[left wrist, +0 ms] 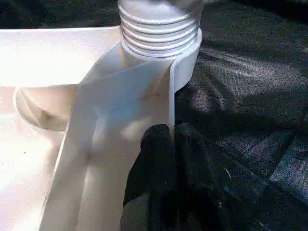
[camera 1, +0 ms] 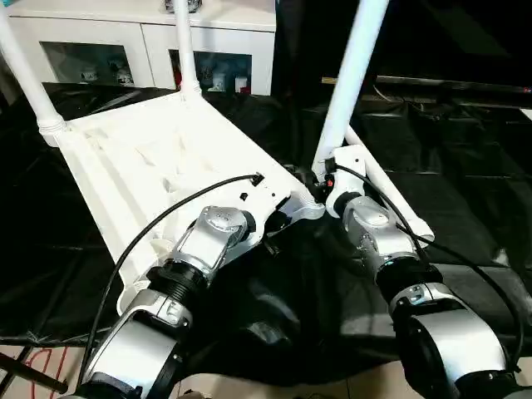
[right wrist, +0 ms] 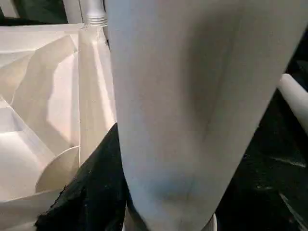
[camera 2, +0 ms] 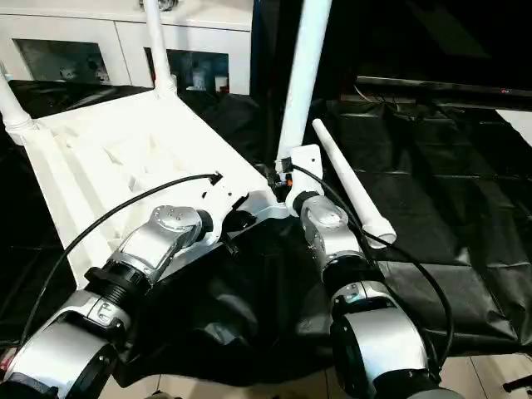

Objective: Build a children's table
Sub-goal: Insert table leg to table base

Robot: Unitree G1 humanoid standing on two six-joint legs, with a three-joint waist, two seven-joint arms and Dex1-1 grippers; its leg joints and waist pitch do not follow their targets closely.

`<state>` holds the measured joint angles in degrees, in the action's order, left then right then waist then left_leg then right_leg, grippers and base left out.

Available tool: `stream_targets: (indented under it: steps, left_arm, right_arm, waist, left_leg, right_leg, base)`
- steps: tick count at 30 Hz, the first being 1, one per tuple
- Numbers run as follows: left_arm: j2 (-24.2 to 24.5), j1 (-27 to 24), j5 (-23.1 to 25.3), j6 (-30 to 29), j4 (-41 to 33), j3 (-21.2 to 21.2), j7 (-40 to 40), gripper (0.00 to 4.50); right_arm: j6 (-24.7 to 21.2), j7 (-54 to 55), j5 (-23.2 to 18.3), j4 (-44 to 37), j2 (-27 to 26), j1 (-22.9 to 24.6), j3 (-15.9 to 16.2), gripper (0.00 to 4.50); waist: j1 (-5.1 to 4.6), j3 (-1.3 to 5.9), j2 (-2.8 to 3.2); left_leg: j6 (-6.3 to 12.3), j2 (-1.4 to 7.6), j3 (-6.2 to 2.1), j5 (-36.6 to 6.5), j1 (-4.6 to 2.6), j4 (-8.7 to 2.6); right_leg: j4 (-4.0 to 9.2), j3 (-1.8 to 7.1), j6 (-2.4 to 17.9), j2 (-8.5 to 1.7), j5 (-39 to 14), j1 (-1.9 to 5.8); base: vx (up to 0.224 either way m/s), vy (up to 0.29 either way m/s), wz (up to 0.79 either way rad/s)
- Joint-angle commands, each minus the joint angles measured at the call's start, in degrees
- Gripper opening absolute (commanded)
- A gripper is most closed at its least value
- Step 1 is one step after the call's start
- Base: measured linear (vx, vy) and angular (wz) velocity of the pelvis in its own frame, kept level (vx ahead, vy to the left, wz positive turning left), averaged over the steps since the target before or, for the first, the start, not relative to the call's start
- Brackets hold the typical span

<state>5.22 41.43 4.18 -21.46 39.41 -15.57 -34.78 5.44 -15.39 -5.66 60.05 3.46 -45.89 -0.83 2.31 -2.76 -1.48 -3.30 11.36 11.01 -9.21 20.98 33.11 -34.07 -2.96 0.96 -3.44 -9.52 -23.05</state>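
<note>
The white tabletop (camera 1: 150, 158) lies underside up on a black cloth. Two legs (camera 1: 184, 50) stand in its far corners. A third leg (camera 1: 353, 75) stands upright in the near right corner, and my right gripper (camera 1: 324, 179) is shut around its lower part; in the right wrist view the leg (right wrist: 183, 96) sits against one black finger (right wrist: 96, 192). My left gripper (left wrist: 172, 139) is shut on the tabletop's rim wall just beside that corner, close to the leg's ribbed end (left wrist: 159, 24). One loose leg (camera 2: 349, 183) lies on the cloth to the right.
A white cabinet with glass doors (camera 1: 141, 41) stands behind the tabletop. The black cloth (camera 1: 465, 166) spreads wrinkled to the right and front. A dark low shelf (camera 1: 432, 83) runs along the back right. Red cable (camera 1: 41, 366) lies on the floor at the near left.
</note>
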Motion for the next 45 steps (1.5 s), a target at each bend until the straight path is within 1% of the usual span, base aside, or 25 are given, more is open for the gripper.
stream_targets:
  steps: [1, 6, 8, 9, 11, 14, 15, 17, 20, 22, 23, 24, 25, 26, 28, 29, 30, 32, 34, 35, 39, 41, 42, 44, 45]
  left_arm:
    - [-0.3, 3.0, 0.3, 1.4, -0.2, 0.8, 1.5, 0.0]
    - [-0.1, 3.2, 0.2, 1.7, -0.2, 0.8, 1.1, 0.0]
    - [0.0, 3.2, 0.3, 1.9, -0.3, 0.8, 0.8, 0.0]
    - [0.0, 3.1, 0.3, 1.9, -0.3, 0.8, 0.7, 0.0]
    - [0.1, 3.1, 0.3, 1.9, -0.5, 0.7, 0.6, 0.0]
    - [0.5, 2.8, 0.2, 2.9, -0.9, 0.4, -0.5, 0.0]
    - [0.6, 2.7, 0.2, 2.9, -1.0, 0.3, -0.7, 0.0]
    - [1.1, 2.2, 0.0, 4.6, -1.7, 0.0, -2.1, 0.0]
    - [1.7, 1.4, -0.3, 6.0, -2.7, -0.5, -4.1, 0.0]
    - [2.3, 0.6, -0.6, 6.3, -3.8, -0.7, -5.3, 0.0]
    - [2.5, 0.4, -0.6, 6.6, -4.1, -0.8, -5.7, 0.0]
    - [2.7, 0.2, -0.7, 6.7, -4.4, -0.8, -6.2, 0.0]
    - [2.9, 0.0, -0.8, 7.1, -4.6, -0.9, -6.8, 0.0]
    - [3.3, -0.4, -1.0, 7.4, -5.2, -1.0, -7.7, 0.0]
    - [3.7, -0.7, -1.1, 8.0, -5.4, -1.2, -8.6, 0.0]
    - [4.0, -0.9, -1.2, 8.1, -5.6, -1.1, -9.1, 0.0]
    - [4.2, -1.0, -1.3, 8.1, -5.7, -1.1, -9.4, 0.0]
    - [5.0, -1.3, -1.6, 8.5, -6.1, -1.2, -10.9, 0.0]
    - [5.4, -1.5, -1.7, 8.9, -6.4, -1.3, -11.9, 0.0]
    - [5.7, -1.7, -1.8, 9.0, -6.7, -1.3, -12.6, 0.0]
    - [7.8, -2.7, -2.1, 10.0, -8.0, -1.5, -16.2, 0.0]
    - [8.1, -2.8, -2.1, 10.0, -8.1, -1.5, -16.7, 0.0]
    - [8.6, -3.0, -2.2, 10.4, -8.4, -1.6, -17.5, 0.0]
    - [9.4, -3.5, -2.3, 10.8, -9.0, -1.9, -19.1, 0.0]
    - [10.2, -4.1, -2.7, 11.1, -9.9, -2.1, -20.8, 0.0]
  right_arm:
    - [-3.0, -1.8, 2.6, 5.8, -1.6, 2.7, 3.2, 1.89]
    - [-2.5, -2.7, 2.6, 6.2, -1.4, 2.4, 2.9, 1.89]
    - [-2.5, -3.5, 2.4, 6.3, -1.4, 2.1, 2.2, 2.45]
    - [-2.5, -3.6, 2.3, 6.3, -1.4, 2.1, 2.2, 2.45]
    - [-2.4, -3.9, 2.3, 6.5, -1.4, 2.0, 1.8, 2.68]
    - [-1.9, -4.7, 2.3, 6.6, -1.3, 1.7, 1.4, 2.86]
    - [-1.8, -4.9, 2.3, 6.5, -1.3, 1.6, 1.4, 3.05]
    - [-1.4, -5.7, 2.3, 6.1, -1.0, 1.5, 1.4, 3.11]
    - [-0.7, -7.2, 2.4, 5.4, -0.5, 1.4, 1.3, 3.49]
    - [-0.1, -8.9, 2.5, 4.1, 0.3, 1.5, 1.5, 3.56]
    - [0.1, -9.4, 2.5, 3.7, 0.5, 1.5, 1.6, 3.63]
    - [0.2, -9.9, 2.6, 3.1, 0.8, 1.7, 1.8, 3.79]
    - [0.1, -10.6, 2.7, 2.4, 1.2, 1.8, 2.0, 3.9]
    - [-0.2, -12.6, 2.7, 0.7, 2.1, 2.2, 2.5, 3.96]
    - [-0.3, -14.4, 2.7, -0.6, 2.7, 2.6, 2.8, 3.96]
    - [-0.8, -16.8, 2.4, -2.4, 3.4, 3.2, 3.0, 3.96]
    - [-1.1, -18.1, 2.2, -3.4, 3.7, 3.6, 3.1, 3.96]
    - [-2.1, -22.1, 1.3, -6.8, 5.1, 5.0, 3.7, 3.96]
    - [-2.5, -24.2, 1.0, -8.7, 6.0, 5.8, 4.0, 3.96]
    - [-3.1, -26.1, 0.5, -10.5, 6.8, 6.6, 4.3, 3.96]
    - [-5.7, -32.8, -1.3, -18.5, 10.6, 10.4, 5.5, 3.96]
    - [-6.2, -33.5, -1.3, -19.5, 11.0, 10.9, 5.5, 3.96]
    - [-6.8, -34.3, -1.3, -21.0, 11.6, 11.5, 5.6, 3.96]
    - [-7.6, -35.6, -1.0, -22.9, 12.6, 12.4, 5.9, 3.96]
    - [-8.4, -37.0, -1.0, -24.4, 13.4, 13.2, 6.4, 3.96]
  waist:
    - [0.07, 3.13, 0.79]
    - [-0.07, 3.08, 0.83]
    - [-0.08, 3.07, 0.87]
    - [-0.11, 3.04, 0.85]
    - [-0.13, 3.08, 0.83]
    - [-0.25, 3.03, 0.82]
    - [-0.25, 3.06, 0.81]
    - [-0.27, 3.08, 0.73]
    - [-0.23, 3.2, 0.78]
    - [-0.11, 3.26, 0.82]
    - [0.01, 3.29, 0.85]
    - [0.08, 3.48, 0.77]
    - [0.29, 3.66, 0.92]
    - [0.25, 3.75, 0.88]
    - [0.57, 4.11, 0.9]
    - [0.73, 4.14, 0.94]
    - [0.92, 3.99, 0.89]
    - [1.23, 3.85, 0.76]
    - [1.48, 3.82, 0.89]
    - [1.56, 3.69, 0.78]
    - [1.99, 3.46, 0.87]
    - [2.21, 3.61, 0.9]
    - [2.23, 3.63, 1.07]
    - [2.44, 3.63, 0.91]
    - [2.55, 3.72, 0.99]
  left_leg:
    - [-0.72, 1.64, -1.36, -23.6, -1.02, -4.07]
    - [-0.57, 1.59, -1.42, -24.4, -1.07, -4.07]
    - [-0.5, 1.61, -1.42, -24.3, -0.99, -4.1]
    - [-0.47, 1.62, -1.42, -24.5, -1.0, -4.11]
    - [-0.47, 1.6, -1.41, -24.4, -0.97, -4.06]
    - [-0.28, 1.58, -1.5, -24.1, -0.65, -4.17]
    - [-0.18, 1.64, -1.49, -23.8, -0.7, -4.19]
    - [-0.07, 1.62, -1.39, -23.8, -0.79, -4.12]
    - [0.12, 1.74, -1.33, -22.2, -0.51, -4.18]
    - [0.41, 1.78, -1.19, -21.3, -0.59, -4.09]
    - [0.64, 1.87, -1.09, -20.5, -0.63, -4.02]
    - [0.95, 1.84, -1.02, -18.9, -0.43, -3.9]
    - [1.39, 1.94, -0.92, -16.7, -0.38, -3.84]
    - [1.69, 1.94, -0.87, -15.6, -0.24, -3.71]
    - [3.18, 1.86, -0.7, -11.6, 0.09, -3.31]
    - [4.37, 1.82, -0.6, -9.4, 0.23, -3.13]
    - [5.26, 1.82, -0.54, -8.8, 0.29, -3.07]
    - [5.71, 1.83, -0.47, -9.6, 0.22, -3.09]
    - [5.3, 2.04, -0.5, -10.1, -0.01, -3.14]
    - [4.86, 2.04, -0.49, -10.7, -0.03, -3.21]
    - [3.85, 2.2, -0.38, -12.2, -0.33, -3.3]
    - [3.54, 2.2, -0.43, -11.9, -0.24, -3.28]
    - [3.26, 2.15, -0.46, -11.8, -0.23, -3.26]
    - [3.06, 2.12, -0.5, -11.6, -0.17, -3.24]
    - [3.14, 2.22, -0.51, -11.1, -0.25, -3.21]
  right_leg:
    - [5.41, 2.01, 9.1, -4.19, -23.5, 1.49]
    - [5.65, 1.95, 8.6, -4.24, -25.4, 1.35]
    - [5.64, 1.97, 8.6, -4.23, -25.2, 1.36]
    - [5.65, 1.95, 8.6, -4.2, -25.2, 1.31]
    - [5.7, 2.0, 8.8, -4.31, -25.3, 1.33]
    - [5.7, 1.92, 8.5, -4.37, -25.9, 1.52]
    - [5.69, 1.93, 8.5, -4.38, -25.8, 1.48]
    - [5.74, 1.98, 8.7, -4.34, -25.6, 1.35]
    - [5.35, 2.09, 9.6, -4.34, -22.7, 1.6]
    - [5.18, 2.16, 10.4, -4.33, -20.7, 1.62]
    - [5.03, 2.25, 11.1, -4.36, -19.1, 1.64]
    - [4.66, 2.28, 11.9, -4.36, -16.5, 1.99]
    - [4.32, 2.27, 12.6, -4.35, -13.4, 2.13]
    - [4.04, 2.28, 13.1, -4.31, -11.6, 2.26]
    - [3.31, 2.27, 14.1, -4.2, -5.4, 2.61]
    - [2.97, 2.23, 15.0, -4.19, -2.1, 2.65]
    - [2.93, 2.18, 15.3, -4.18, -1.3, 2.71]
    - [3.21, 2.14, 15.1, -4.22, -3.0, 2.78]
    - [3.25, 2.15, 14.8, -4.29, -4.6, 2.62]
    - [3.45, 2.11, 14.6, -4.22, -5.9, 2.67]
    - [3.79, 2.17, 13.4, -4.18, -8.9, 2.42]
    - [3.62, 2.16, 13.1, -4.25, -9.1, 2.48]
    - [3.59, 2.16, 13.1, -4.27, -9.3, 2.43]
    - [3.58, 2.14, 12.5, -4.25, -9.3, 2.56]
    - [3.44, 2.15, 12.6, -4.25, -8.5, 2.51]
  base:
    - [0.0, 0.0, 0.0]
    - [0.0, 0.0, 0.0]
    - [0.0, 0.0, 0.0]
    - [0.0, 0.0, 0.0]
    - [0.0, 0.0, 0.0]
    - [0.0, 0.0, 0.0]
    - [0.0, 0.0, 0.0]
    - [0.0, 0.0, 0.0]
    - [0.0, 0.0, 0.0]
    - [0.0, 0.0, 0.0]
    - [0.0, 0.0, 0.0]
    - [0.0, 0.0, 0.0]
    - [0.0, 0.0, 0.0]
    - [0.0, 0.0, 0.0]
    - [0.0, 0.0, 0.0]
    - [0.0, 0.0, 0.0]
    - [0.0, 0.0, 0.0]
    - [0.0, 0.0, 0.0]
    - [0.0, 0.0, 0.0]
    - [0.0, 0.0, 0.0]
    - [0.0, 0.0, 0.0]
    - [0.0, 0.0, 0.0]
    - [0.0, 0.0, 0.0]
    - [0.0, 0.0, 0.0]
    - [0.0, 0.0, 0.0]
